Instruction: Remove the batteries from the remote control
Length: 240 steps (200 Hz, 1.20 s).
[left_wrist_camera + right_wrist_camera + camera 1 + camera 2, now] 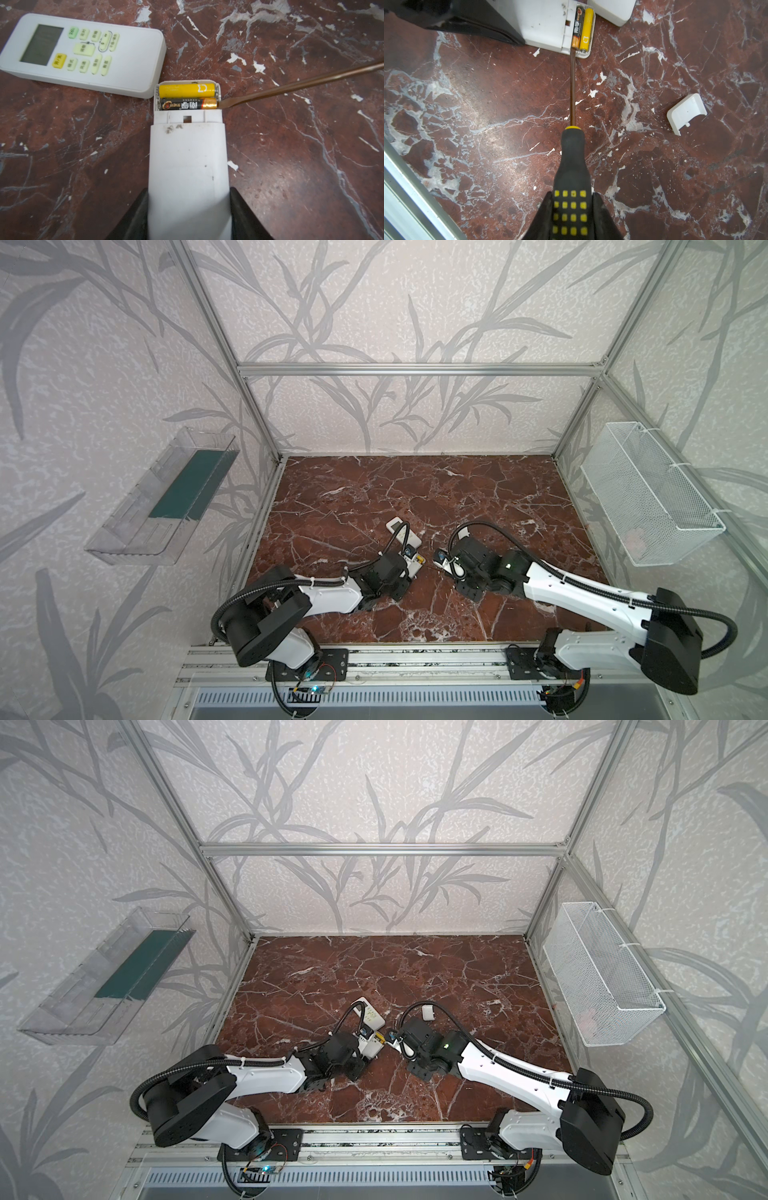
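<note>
Left wrist view, entry one: what is listed?
— Two batteries [182, 91], side by side in the uncovered compartment at one end of the remote control [188, 166]. The yellow battery [205, 89] sits against the end wall. The black-and-gold battery [188, 104] lies next to it on the body side.

Condition of the remote control?
— White, back face up, lying on the red marble tabletop [291, 166]. The left gripper [189, 190] pinches it across its width, one black finger against each long side.

Any tool on record?
— One screwdriver [572, 158], black handle with yellow squares. The right gripper [572, 194] is clamped on the handle. In the right wrist view the brown shaft runs straight from the handle to the compartment. In the left wrist view the flat tip touches the gold end of the black-and-gold battery.

Other stock on the tabletop?
— A second remote [83, 52], white, display and buttons up, lying flat with one corner just beside the open compartment. A white battery cover [686, 113] lies loose, well apart from both remotes; in a top view it shows beside the right arm's cable [428, 1011].

Fittings?
— In both top views, a white wire basket [652, 497] hangs on the right wall. A clear plastic tray [124, 531] with a green strip inside hangs on the left wall.
</note>
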Tool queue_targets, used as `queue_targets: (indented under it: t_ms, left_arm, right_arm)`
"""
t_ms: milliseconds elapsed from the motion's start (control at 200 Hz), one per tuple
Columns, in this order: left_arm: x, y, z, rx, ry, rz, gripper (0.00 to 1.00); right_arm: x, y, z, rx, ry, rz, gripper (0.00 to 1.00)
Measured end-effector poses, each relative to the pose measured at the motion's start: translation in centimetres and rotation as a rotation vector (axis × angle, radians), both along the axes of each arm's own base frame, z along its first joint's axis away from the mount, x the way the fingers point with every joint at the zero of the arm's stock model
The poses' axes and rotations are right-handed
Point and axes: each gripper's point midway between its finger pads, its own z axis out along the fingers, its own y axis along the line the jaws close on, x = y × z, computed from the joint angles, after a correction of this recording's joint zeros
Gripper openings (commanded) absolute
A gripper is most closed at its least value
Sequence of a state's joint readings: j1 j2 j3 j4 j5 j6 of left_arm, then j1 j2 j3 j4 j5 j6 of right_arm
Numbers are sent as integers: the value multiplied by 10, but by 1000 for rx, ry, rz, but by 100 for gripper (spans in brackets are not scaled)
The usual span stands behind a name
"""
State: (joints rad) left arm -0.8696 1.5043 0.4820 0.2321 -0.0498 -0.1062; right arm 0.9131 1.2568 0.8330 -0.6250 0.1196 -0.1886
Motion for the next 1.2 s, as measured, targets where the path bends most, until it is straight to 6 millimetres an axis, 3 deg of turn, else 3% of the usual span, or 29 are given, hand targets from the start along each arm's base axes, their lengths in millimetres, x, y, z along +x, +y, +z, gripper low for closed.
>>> queue_targets:
  t_ms: [1200]
  left_arm:
    - [3,-2,0,-6,-10,5,39]
  right_arm:
    - [7,4,10,37,-58,-10,0]
